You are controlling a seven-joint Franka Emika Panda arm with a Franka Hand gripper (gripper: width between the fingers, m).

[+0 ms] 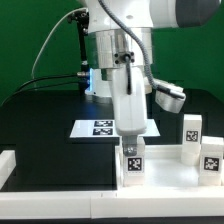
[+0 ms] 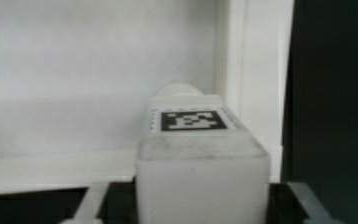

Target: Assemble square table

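Note:
My gripper [image 1: 131, 143] points straight down and is shut on a stubby white leg [image 1: 132, 163] that carries a black-and-white tag. The leg stands upright at the left end of the white square panel [image 1: 170, 174], near the front of the exterior view. I cannot tell whether it touches the panel. In the wrist view the same leg [image 2: 202, 165] fills the gap between the dark fingers [image 2: 297, 205] of the gripper [image 2: 202, 208], tag facing the camera. The panel [image 2: 69, 90] lies behind it. Two more tagged legs [image 1: 190, 135] [image 1: 212, 156] stand upright on the exterior view's right, by the panel.
The marker board [image 1: 98, 127] lies on the black table behind the gripper. A long white border bar [image 1: 8, 166] runs along the exterior view's left and another [image 1: 60, 200] along the front. A green backdrop and cables hang behind the arm.

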